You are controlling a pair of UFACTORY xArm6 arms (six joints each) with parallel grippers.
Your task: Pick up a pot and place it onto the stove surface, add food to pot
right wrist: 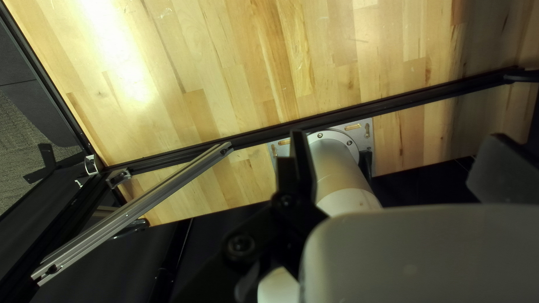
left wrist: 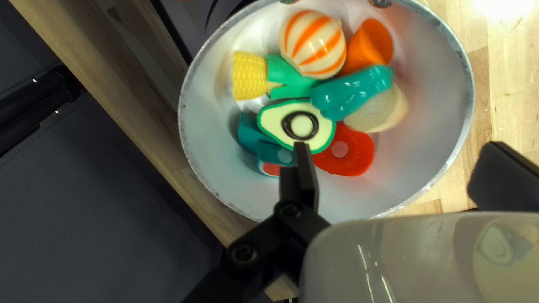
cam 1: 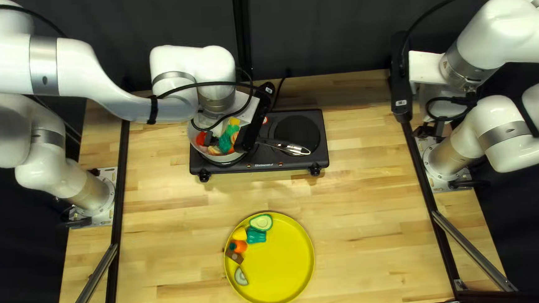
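In the top left view my left gripper (cam 1: 252, 124) is over the pot (cam 1: 196, 139), which stands at the stove's (cam 1: 299, 162) left burner; its fingertips are hidden. The left wrist view shows the left gripper (left wrist: 396, 160) open above the pot (left wrist: 415, 163), no food between its fingers. Inside lie corn (left wrist: 250, 76), an avocado half (left wrist: 272, 120), a striped ball (left wrist: 313, 44), a tomato slice (left wrist: 353, 154) and other toy food. My right gripper (cam 1: 400, 78) hangs raised near its base, away from the pot. In its wrist view, the right gripper (right wrist: 393, 157) is open and empty.
A yellow plate (cam 1: 282, 260) near the table's front edge holds another avocado half (cam 1: 261, 222), a teal pepper (cam 1: 256, 235) and several small foods. The pot's handle (cam 1: 288, 146) extends across the stove toward the right burner (cam 1: 297, 133). Black rails (cam 1: 122, 204) run along both sides.
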